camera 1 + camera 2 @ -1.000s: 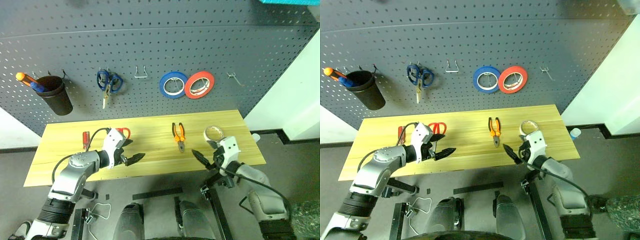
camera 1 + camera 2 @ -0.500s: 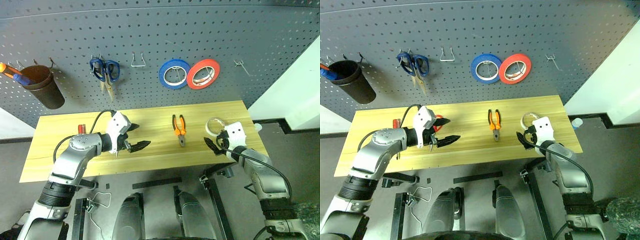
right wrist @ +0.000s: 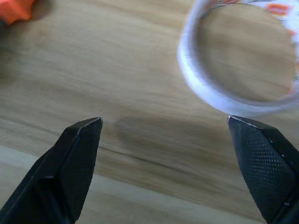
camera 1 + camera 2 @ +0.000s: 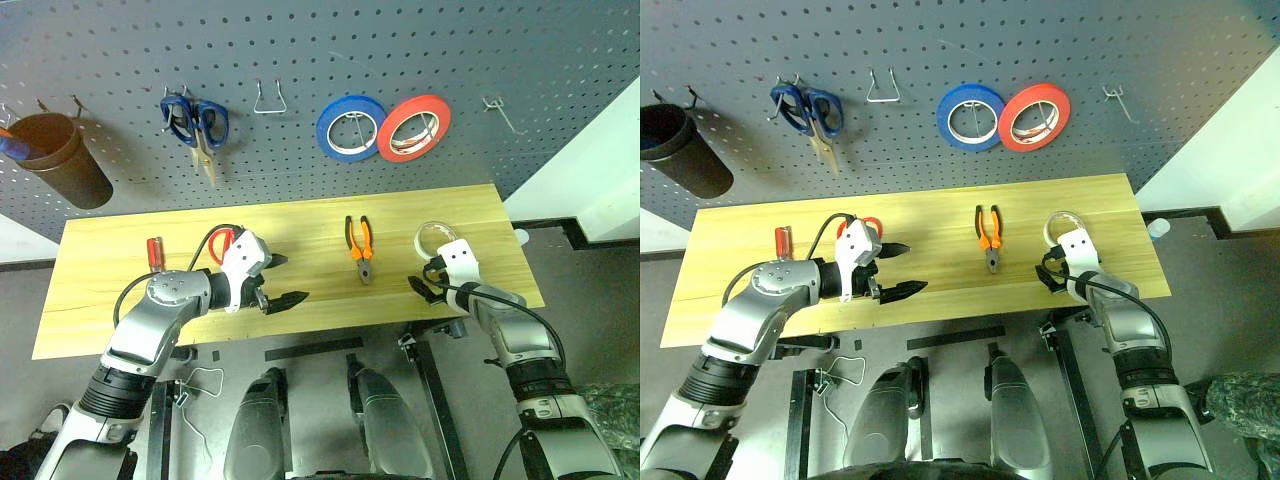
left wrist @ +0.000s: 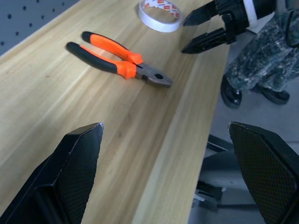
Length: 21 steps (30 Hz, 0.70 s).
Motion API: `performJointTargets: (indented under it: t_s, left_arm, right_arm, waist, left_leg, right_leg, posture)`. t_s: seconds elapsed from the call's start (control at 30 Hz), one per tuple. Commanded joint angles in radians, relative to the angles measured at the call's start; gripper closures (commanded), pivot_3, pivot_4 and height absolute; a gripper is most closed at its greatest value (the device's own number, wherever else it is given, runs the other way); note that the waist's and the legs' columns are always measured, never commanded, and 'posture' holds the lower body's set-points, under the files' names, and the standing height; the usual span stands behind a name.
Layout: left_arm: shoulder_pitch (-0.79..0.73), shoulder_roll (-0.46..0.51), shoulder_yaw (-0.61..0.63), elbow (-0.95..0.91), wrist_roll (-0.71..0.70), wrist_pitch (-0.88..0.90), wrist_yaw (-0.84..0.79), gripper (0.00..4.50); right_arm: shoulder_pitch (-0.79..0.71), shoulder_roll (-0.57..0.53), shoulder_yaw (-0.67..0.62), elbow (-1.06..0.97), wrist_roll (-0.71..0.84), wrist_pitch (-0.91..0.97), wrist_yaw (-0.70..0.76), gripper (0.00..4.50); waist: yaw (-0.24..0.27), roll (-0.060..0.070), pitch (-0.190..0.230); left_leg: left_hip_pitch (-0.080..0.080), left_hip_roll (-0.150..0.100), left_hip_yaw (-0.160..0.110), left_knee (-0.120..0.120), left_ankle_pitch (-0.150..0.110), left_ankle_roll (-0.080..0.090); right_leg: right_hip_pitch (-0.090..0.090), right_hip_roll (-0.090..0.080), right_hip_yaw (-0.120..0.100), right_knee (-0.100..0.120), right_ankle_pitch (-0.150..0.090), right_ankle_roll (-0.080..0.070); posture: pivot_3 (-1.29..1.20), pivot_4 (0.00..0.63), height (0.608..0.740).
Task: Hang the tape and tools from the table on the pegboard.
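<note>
Flat on table [image 4: 120,310]: thin cream-white tape [image 4: 433,238], wide hole, red-printed core.

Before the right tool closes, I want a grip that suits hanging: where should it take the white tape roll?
Probably the near rim of the tape, one finger inside the wide hole and one outside. It lies flat on the table, so come from above; the right tool stands open beside it.

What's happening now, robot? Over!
Both claws open, holding nothing. Right claw is down beside the white tape; left claw near the red scissors. Pliers lie flat on the table. Nothing in the way.
</note>
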Motion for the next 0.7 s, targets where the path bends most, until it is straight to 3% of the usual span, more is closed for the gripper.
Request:
performJointTargets:
  t_s: [0.03,0.4,0.57,0.7]
  left_arm:
    - [0.034,0.004,0.022,-0.065,-0.027,0.012,0.014,0.03]
    - [0.05,0.004,0.049,-0.073,-0.057,0.018,0.029,0.03]
    - [0.04,0.004,0.047,-0.067,-0.059,0.016,0.029,0.03]
    - [0.049,0.001,0.044,-0.087,-0.068,0.026,0.035,0.03]
  right_arm:
    - [0.006,-0.013,-0.023,-0.019,0.0,-0.019,0.003,0.03]
    - [0.062,-0.054,-0.112,-0.212,0.077,0.018,0.051,0.03]
    - [0.015,-0.055,-0.114,-0.161,0.06,-0.002,0.041,0.03]
    - [-0.09,-0.044,-0.089,-0.01,0.03,-0.058,0.035,0.03]
  waist:
    - [0.0,0.0,0.004]
    - [-0.002,0.001,0.008]
    - [-0.003,0.001,0.009]
    - [-0.004,0.0,0.011]
  left_leg:
    - [0.0,0.0,0.0,0.0,0.0,0.0]
    - [0.0,0.0,0.0,0.0,0.0,0.0]
    - [0.0,0.0,0.0,0.0,0.0,0.0]
    - [-0.004,0.0,0.001,0.0,0.0,-0.001]
  right_leg:
    - [0.0,0.0,0.0,0.0,0.0,0.0]
    - [-0.001,0.0,0.0,0.0,0.0,0.001]
    - [-0.002,0.0,0.0,0.001,0.0,0.001]
    - [-0.005,0.0,0.0,0.001,0.0,0.001]
  posture:
    - [0.01,0.394,0.721]
    - [0.0,0.389,0.721]
    - [0.01,0.387,0.721]
    - [0.01,0.393,0.721]
